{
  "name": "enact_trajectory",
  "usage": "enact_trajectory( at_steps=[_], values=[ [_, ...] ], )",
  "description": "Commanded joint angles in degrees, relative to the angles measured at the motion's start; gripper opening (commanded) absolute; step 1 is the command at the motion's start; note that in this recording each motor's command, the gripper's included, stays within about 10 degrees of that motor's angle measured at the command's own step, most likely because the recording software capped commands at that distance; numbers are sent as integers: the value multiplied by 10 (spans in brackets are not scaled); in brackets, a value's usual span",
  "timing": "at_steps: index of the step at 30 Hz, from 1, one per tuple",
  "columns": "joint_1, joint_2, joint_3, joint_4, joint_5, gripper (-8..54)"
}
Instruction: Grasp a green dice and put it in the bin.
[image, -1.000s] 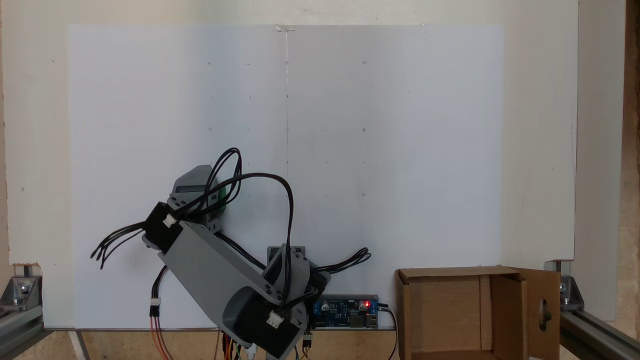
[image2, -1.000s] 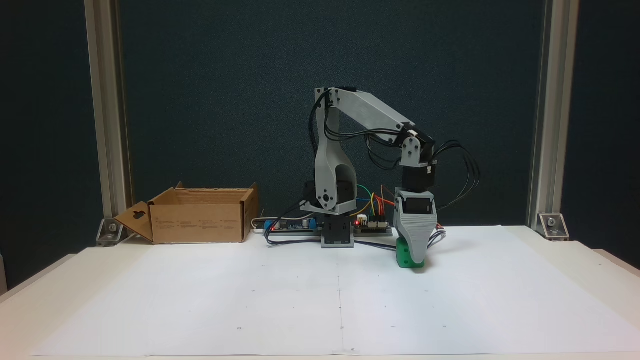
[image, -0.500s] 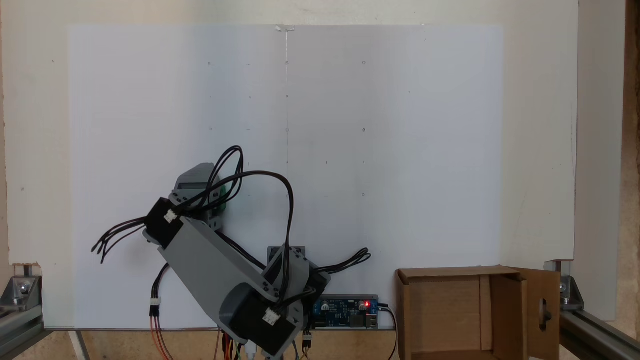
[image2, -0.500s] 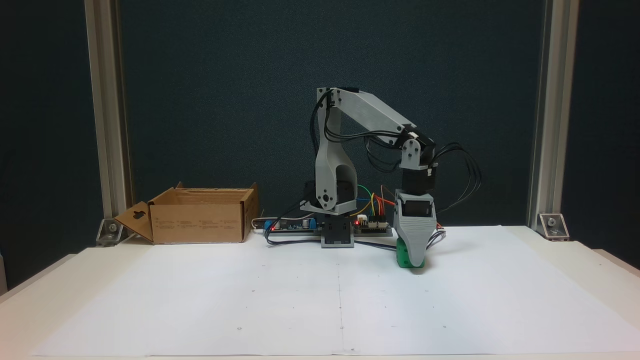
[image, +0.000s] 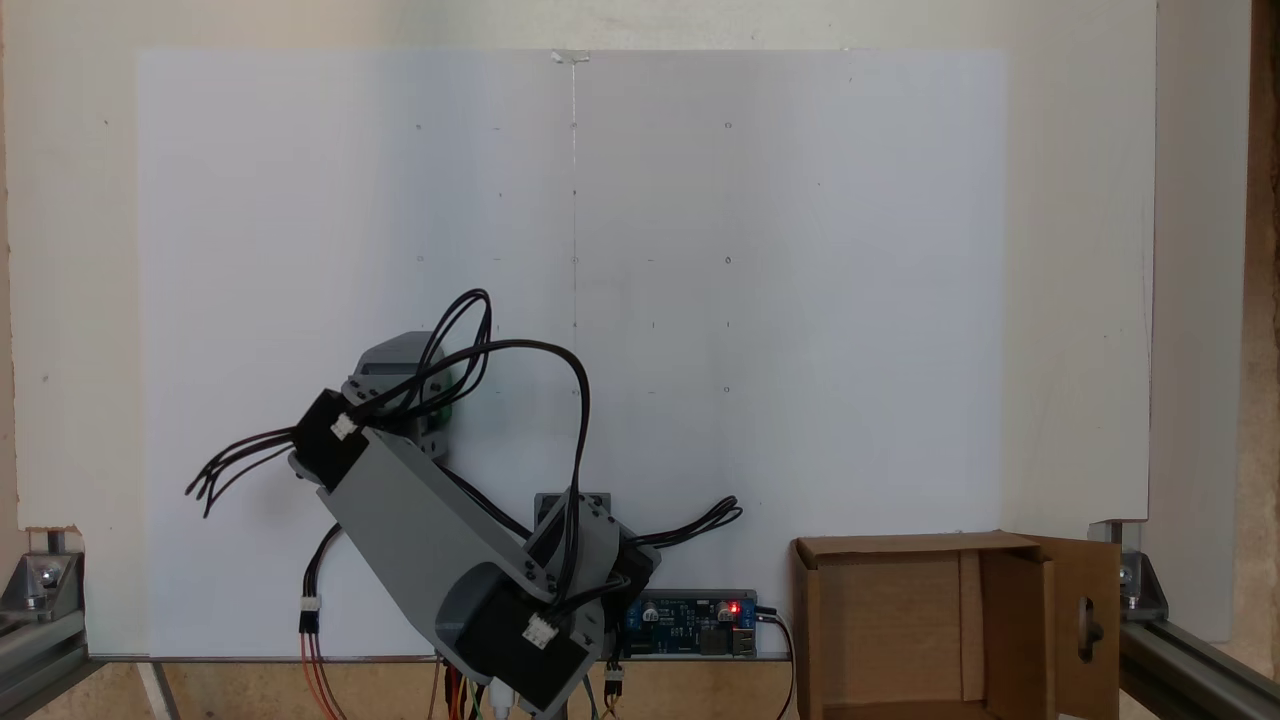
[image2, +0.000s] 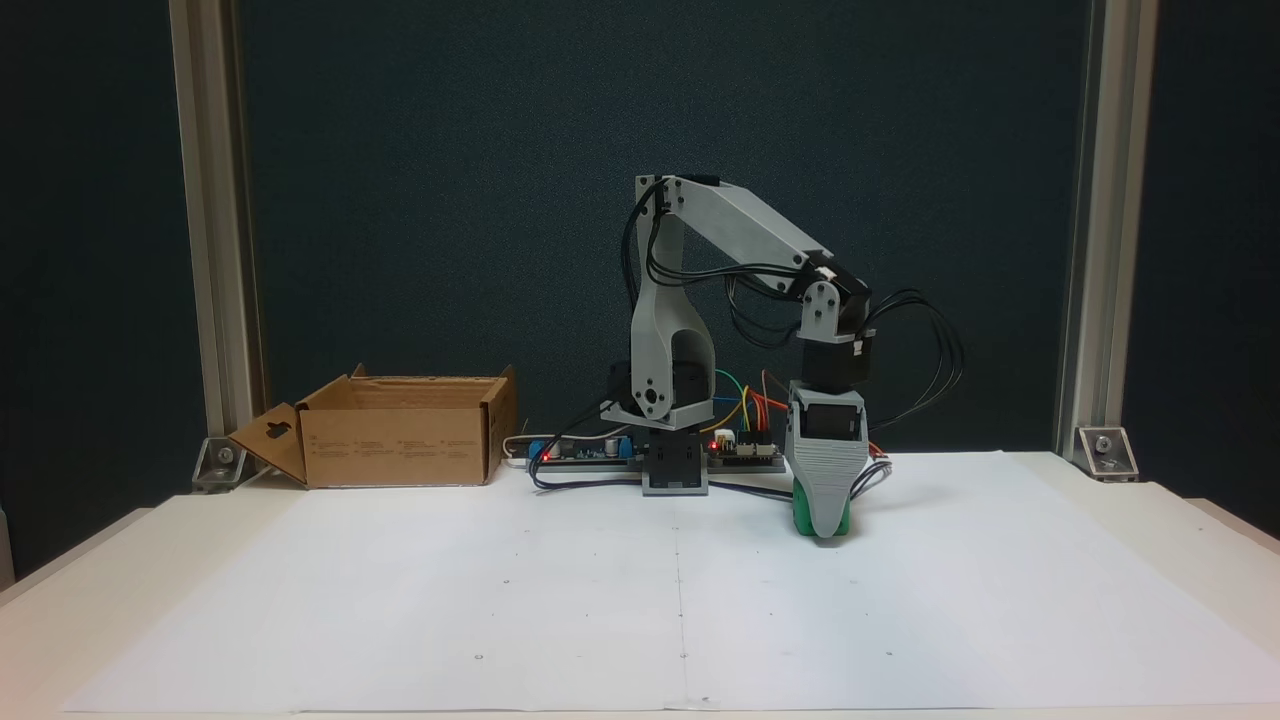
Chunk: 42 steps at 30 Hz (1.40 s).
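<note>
On the white sheet (image2: 500, 600), right of the arm's base in the front-facing fixed view, the dice (image2: 801, 512) is set on the paper with the gripper (image2: 823, 528) lowered straight over it. The grey jaw is seen broadside there, so it covers most of the green cube; only a strip of green is left showing at its left edge and a sliver at its right. In the fixed view from above, a small patch of the dice (image: 442, 393) is glimpsed beneath the wrist and its looped cables, left of the sheet's centre line.

The jaws are stacked one behind the other for the front camera and are buried under the wrist from above, so whether they are spread, pressed together or pinching the dice cannot be told. The vertical pose is judged to be chosen so that the cube can be straddled from above and squeezed across two flat faces, which suits a small hard block with rounded corners.

The bin (image2: 400, 440) is placed at the far left in the front view, well apart from the dice, beside the board (image2: 580, 452) at the base; from above the bin (image: 900, 545) is seen open and with nothing visible inside. Its open top is presumably kept upward so that the dice can simply be dropped in. The grasp is judged to be the step in hand, with lift, swing and release not yet done.
</note>
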Motion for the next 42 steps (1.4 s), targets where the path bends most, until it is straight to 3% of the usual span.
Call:
enact_trajectory(
  at_steps=[1,7,10,13,21,30,42],
  values=[
    [3,3,-10,8,40,356],
    [6,2,-9,11,40,355],
    [5,2,-7,12,40,303],
    [5,2,-6,12,40,290],
    [13,3,-4,14,40,119],
    [57,72,-13,25,39,119],
    [210,101,-214,188,-27,119]
  ],
)
